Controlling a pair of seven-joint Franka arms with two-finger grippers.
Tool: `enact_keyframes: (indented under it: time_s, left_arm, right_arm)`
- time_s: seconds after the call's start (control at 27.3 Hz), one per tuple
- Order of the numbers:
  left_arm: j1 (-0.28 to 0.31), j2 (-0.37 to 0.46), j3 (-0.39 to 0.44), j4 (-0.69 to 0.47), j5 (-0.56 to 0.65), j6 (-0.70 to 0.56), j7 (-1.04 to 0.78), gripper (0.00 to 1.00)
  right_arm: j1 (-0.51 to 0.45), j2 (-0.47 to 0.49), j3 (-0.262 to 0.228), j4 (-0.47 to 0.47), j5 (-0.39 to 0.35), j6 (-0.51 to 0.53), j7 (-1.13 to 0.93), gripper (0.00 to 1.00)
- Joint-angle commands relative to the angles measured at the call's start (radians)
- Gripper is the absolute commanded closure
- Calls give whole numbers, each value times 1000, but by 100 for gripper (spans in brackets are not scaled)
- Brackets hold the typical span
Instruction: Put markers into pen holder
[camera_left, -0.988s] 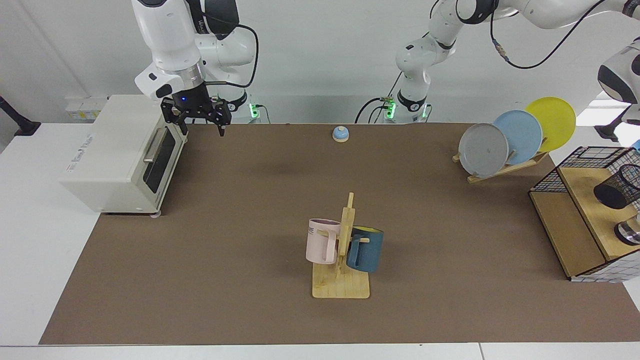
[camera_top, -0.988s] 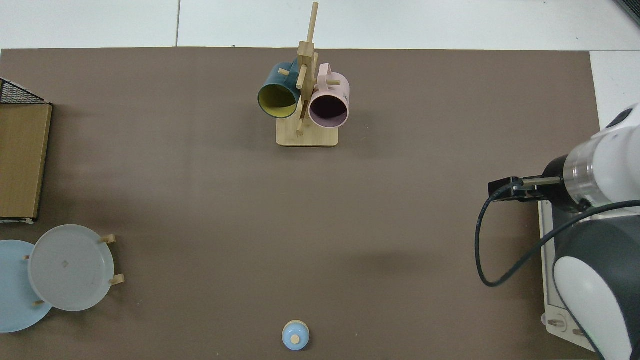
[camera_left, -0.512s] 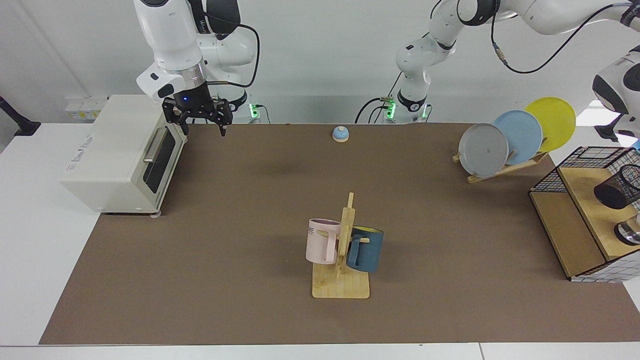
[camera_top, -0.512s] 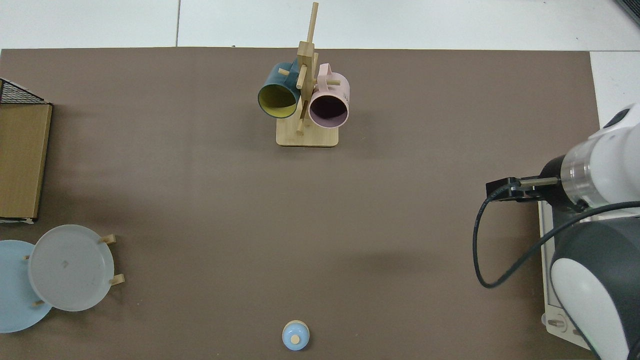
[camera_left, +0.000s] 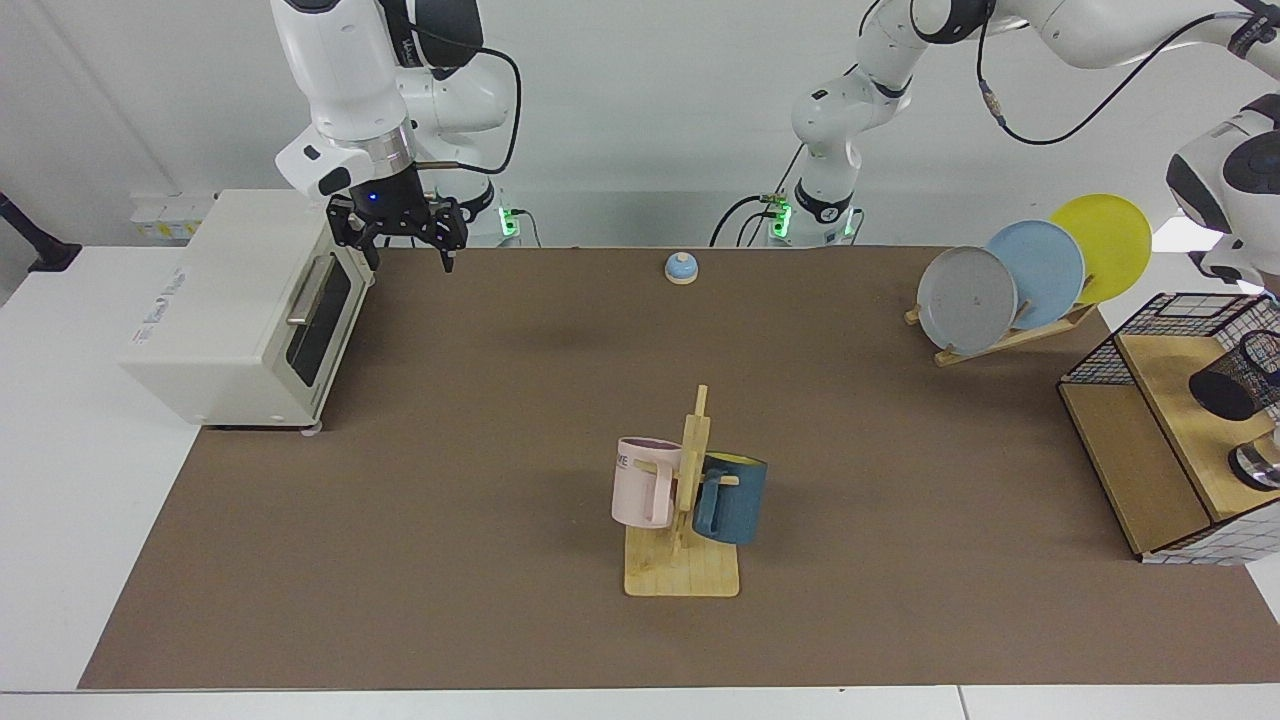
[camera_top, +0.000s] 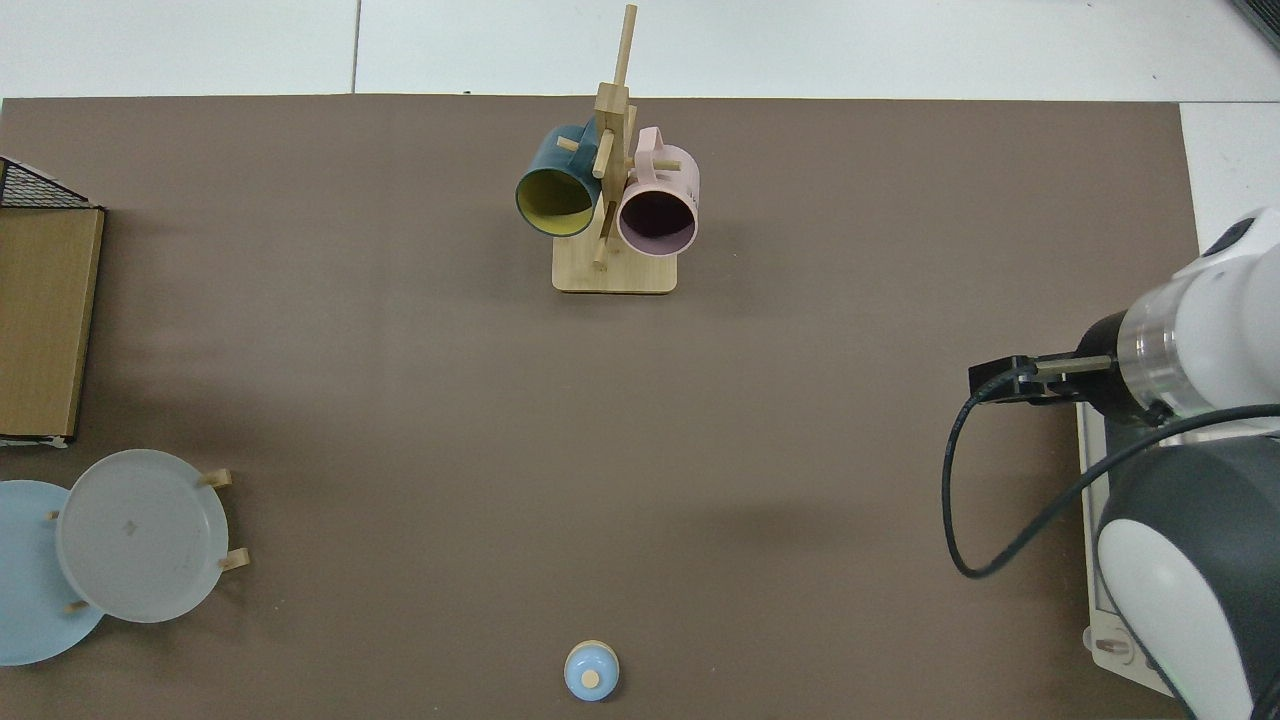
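Right gripper (camera_left: 400, 238) hangs with fingers spread wide and empty at the far left, beside the toaster oven (camera_left: 240, 305); this arm waits. Left arm reaches off the right edge above the pen holder (camera_left: 1240, 375), which stands upright on the wooden shelf (camera_left: 1165, 400) at the right by the wire basket (camera_left: 1150, 335); left gripper is out of view and no marker shows in either view. Risk: a marker released from above could hit the mesh rim and roll off the shelf.
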Motion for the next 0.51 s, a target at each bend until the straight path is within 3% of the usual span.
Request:
enact_keyframes:
  time_s: [0.0, 0.48]
  left_arm:
    - [24, -43, -9, -58, -1, 26, -22, 100]
    - [44, -96, -11, -169, -17, 67, -57, 100]
  right_arm:
    - [-8, -9, 2, -7, 26, 13, -26, 1]
    - [-8, -9, 2, -7, 26, 13, -25, 1]
